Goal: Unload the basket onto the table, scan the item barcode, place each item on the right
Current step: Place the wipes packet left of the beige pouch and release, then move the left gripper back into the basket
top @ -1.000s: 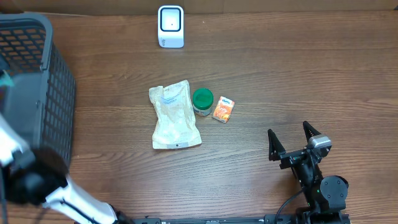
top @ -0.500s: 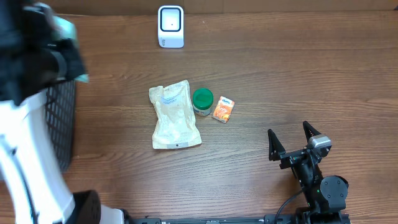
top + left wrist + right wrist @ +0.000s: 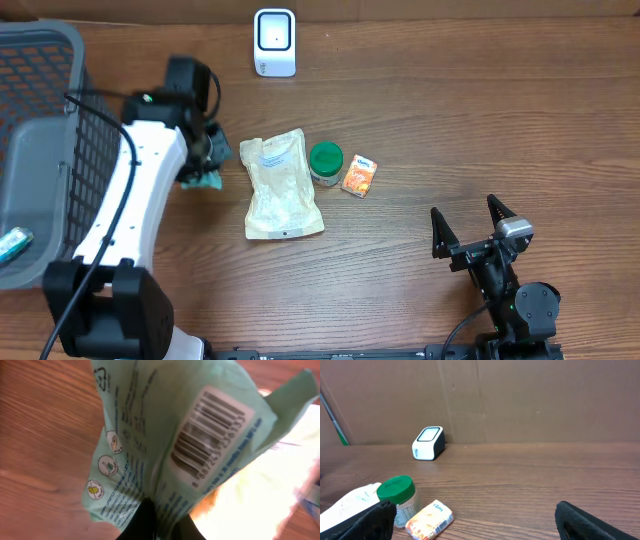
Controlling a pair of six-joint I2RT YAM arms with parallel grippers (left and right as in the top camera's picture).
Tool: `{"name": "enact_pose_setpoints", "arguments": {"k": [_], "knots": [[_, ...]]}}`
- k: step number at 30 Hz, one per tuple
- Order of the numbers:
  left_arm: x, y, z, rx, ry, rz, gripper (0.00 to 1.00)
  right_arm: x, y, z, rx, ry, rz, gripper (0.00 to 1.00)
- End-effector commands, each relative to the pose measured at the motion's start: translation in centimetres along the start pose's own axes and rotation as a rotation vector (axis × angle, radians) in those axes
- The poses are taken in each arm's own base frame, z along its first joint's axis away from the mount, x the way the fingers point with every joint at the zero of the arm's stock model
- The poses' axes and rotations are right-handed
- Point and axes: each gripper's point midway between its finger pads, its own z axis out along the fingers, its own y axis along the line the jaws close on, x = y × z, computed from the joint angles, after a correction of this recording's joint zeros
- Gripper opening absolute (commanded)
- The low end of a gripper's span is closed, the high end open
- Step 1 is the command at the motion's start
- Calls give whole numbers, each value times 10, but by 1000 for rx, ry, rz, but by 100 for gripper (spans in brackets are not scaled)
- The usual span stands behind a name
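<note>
Green packet [image 3: 175, 445] in left end effector [image 3: 152, 519], now beside white pouch [image 3: 282, 188]

Left arm [image 3: 130, 200] reaching forward, wrist bent inward, jaws clamped shut. Right arm [image 3: 497, 272] folded low, jaws spread wide.

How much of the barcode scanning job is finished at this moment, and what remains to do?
Done: the left gripper is shut on the green packet, outside the basket. In hand: its barcode shows in the left wrist view, well away from the white scanner. Left: bring the barcode to the scanner's face. The right gripper stands open.
</note>
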Motion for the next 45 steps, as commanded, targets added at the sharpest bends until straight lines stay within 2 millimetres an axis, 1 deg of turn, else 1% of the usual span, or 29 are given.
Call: {"name": "enact_pose_setpoints", "arguments": {"k": [1, 4, 7, 8, 9, 11, 13, 14, 15, 17, 18, 19, 20, 22, 24, 26, 27, 29, 31, 32, 34, 38, 41, 43, 45], "knots": [[15, 2, 22, 12, 20, -45, 4, 2, -2, 0, 9, -4, -2, 100], [26, -8, 41, 77, 45, -43, 4, 2, -2, 0, 9, -3, -2, 100], [35, -16, 54, 130, 60, -36, 5, 2, -2, 0, 9, -3, -2, 100], [36, -19, 56, 142, 61, -28, 7, 2, -2, 0, 9, -3, -2, 100], [37, -21, 58, 151, 61, -18, 13, 2, -2, 0, 9, -4, -2, 100], [36, -23, 58, 154, 51, -2, 35, 2, -2, 0, 9, -3, -2, 100], [31, -25, 56, 166, 32, 7, 58, 2, -2, 0, 9, -3, -2, 100], [26, -28, 52, 177, 20, 5, 61, 2, -2, 0, 9, -4, -2, 100], [20, -30, 47, 186, 4, 4, 66, 2, -2, 0, 9, -4, -2, 100], [6, -38, 30, 212, -33, 34, 68, 2, -2, 0, 9, -3, -2, 100], [-3, -43, 16, 225, -54, 55, 70, 2, -2, 0, 9, -4, -2, 100], [-21, -49, -17, 243, -102, 96, 70, 2, -2, 0, 9, -4, -2, 100], [-29, -51, -36, 248, -130, 118, 70, 2, -2, 0, 9, -3, -2, 100], [-47, -44, -74, 217, -199, 141, 71, 2, -2, 0, 9, -3, -2, 100], [-66, -23, -115, 157, -272, 103, 72, 2, -2, 0, 9, -3, -2, 100], [-76, -3, -146, 122, -321, 63, 73, 2, -2, 0, 9, -4, -2, 100], [-82, 17, -170, 105, -357, 16, 76, 2, -2, 0, 9, -3, -2, 100], [-88, 42, -191, 96, -391, -45, 82, 2, -2, 0, 9, -3, -2, 100], [-92, 71, -203, 74, -417, -119, 93, 2, -2, 0, 9, -4, -2, 100], [-94, 85, -204, 59, -423, -151, 95, 2, -2, 0, 9, -3, -2, 100], [-97, 120, -203, 13, -418, -220, 95, 2, -2, 0, 9, -4, -2, 100], [-100, 178, -191, -62, -396, -348, 94, 2, -2, 0, 9, -4, -2, 100], [-99, 213, -179, -102, -373, -426, 94, 2, -2, 0, 9, -4, -2, 100], [-96, 228, -167, -104, -347, -468, 94, 2, -2, 0, 9, -3, -2, 100], [-91, 243, -151, -121, -314, -506, 93, 2, -2, 0, 9, -4, -2, 100]]}}
